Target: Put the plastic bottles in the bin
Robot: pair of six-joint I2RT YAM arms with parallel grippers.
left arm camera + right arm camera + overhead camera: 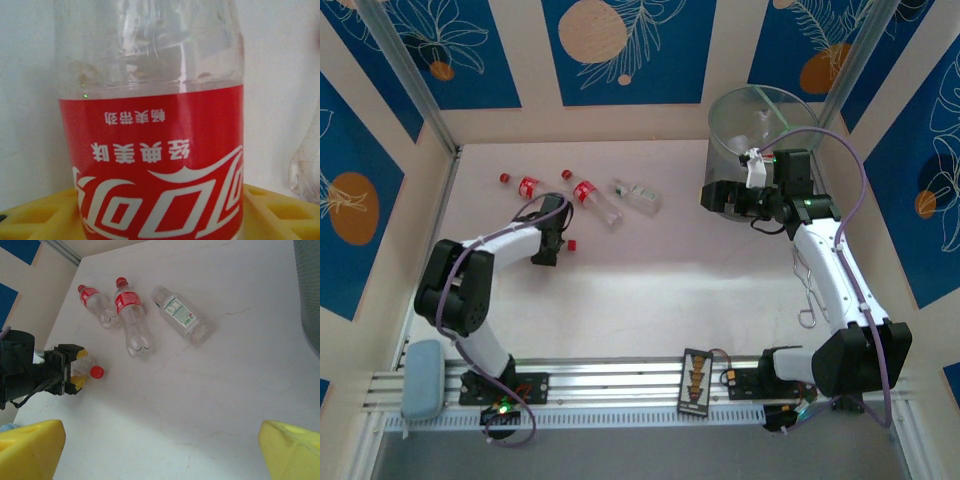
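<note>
Looking down from the overhead camera, I see a pale table (660, 300) walled by blue-and-cream panels, with my two arms reaching in from the near edge. My left gripper (551, 243) sits low at the left-centre of the table. Its yellow fingers (76, 385) are set either side of a bottle (96, 372), a small clear one with a red cap and red label. On the left wrist camera the red label looms close, with yellow pads (30, 220) at both of its sides, so I judge the fingers are still closing on it (the contact itself is hard to confirm). That bottle lies on its side with its long axis running roughly left to right and its cap pointing right. The fingers cross its body behind the cap.

Three more plastic bottles (590, 195) lie flat just beyond, toward the far wall: two red-labelled, one with a white-and-green label.

The bin (732, 140) stands in the far right corner — well apart from the left gripper, across the table to its right. My right gripper (720, 196) hovers raised just in front of the bin, holding nothing, its yellow fingertips (30, 447) spread wide. The right arm is therefore far nearer the bin, while the left arm is the one at the bottles. I expect the coming carry to run rightward and away from me — and it must clear the rim.
</note>
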